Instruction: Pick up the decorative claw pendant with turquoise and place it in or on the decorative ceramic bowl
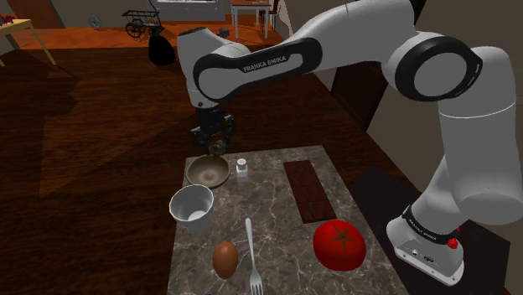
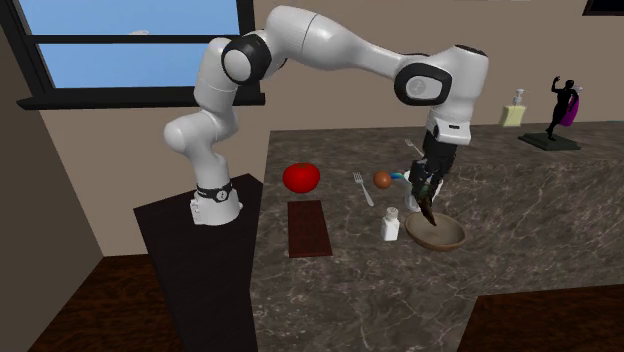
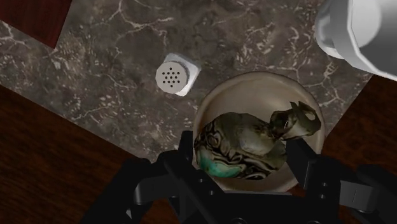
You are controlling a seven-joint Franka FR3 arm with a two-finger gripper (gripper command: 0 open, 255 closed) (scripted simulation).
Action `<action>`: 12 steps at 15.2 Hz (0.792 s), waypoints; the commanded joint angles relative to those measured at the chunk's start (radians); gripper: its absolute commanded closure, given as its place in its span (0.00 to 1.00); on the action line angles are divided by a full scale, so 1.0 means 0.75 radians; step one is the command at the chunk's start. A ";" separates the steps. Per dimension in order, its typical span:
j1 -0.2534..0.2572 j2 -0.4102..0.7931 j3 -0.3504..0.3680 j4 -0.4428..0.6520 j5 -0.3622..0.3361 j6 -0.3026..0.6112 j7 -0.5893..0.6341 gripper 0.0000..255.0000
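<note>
The dark marbled tabletop (image 1: 277,214) spreads beneath me, and my arm (image 1: 352,50) reaches over its far end in the shoulder view. A tomato (image 1: 339,245), a chocolate bar (image 1: 304,191), a white cup (image 1: 192,206), an egg (image 1: 225,258) and a fork (image 1: 251,251) lie along it, none of them my concern.

The bowl (image 3: 254,79), brownish outside and pale inside, stands near the tabletop's far edge, just beside a small white shaker (image 3: 173,76). My jaws hang directly over it, set wide apart around the claw pendant (image 3: 238,149). It is a dark, ornate lump with a turquoise patch at one end. It hangs in the air above the bowl's hollow, its lower tip close to the rim's height. I cannot tell whether it touches.

I judge that the pick and the carry are done and the placing is in hand. The next move calls for a small, straight descent. Then I should open over the middle of the hollow, so the pendant drops inside, not onto the rim or the shaker. After that I should lift straight up.

The smallest thing is the white lettering on the dark band of my forearm, "FRANKA EMIKA" (image 1: 261,62). I can read nothing else.
</note>
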 commanded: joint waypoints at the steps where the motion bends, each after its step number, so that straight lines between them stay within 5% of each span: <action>1: 0.059 0.157 -0.005 0.256 -0.027 -0.100 0.031 1.00; 2: 0.078 0.209 -0.009 0.345 -0.034 -0.137 0.035 1.00; 12: 0.070 0.237 -0.016 0.212 -0.041 0.024 0.039 1.00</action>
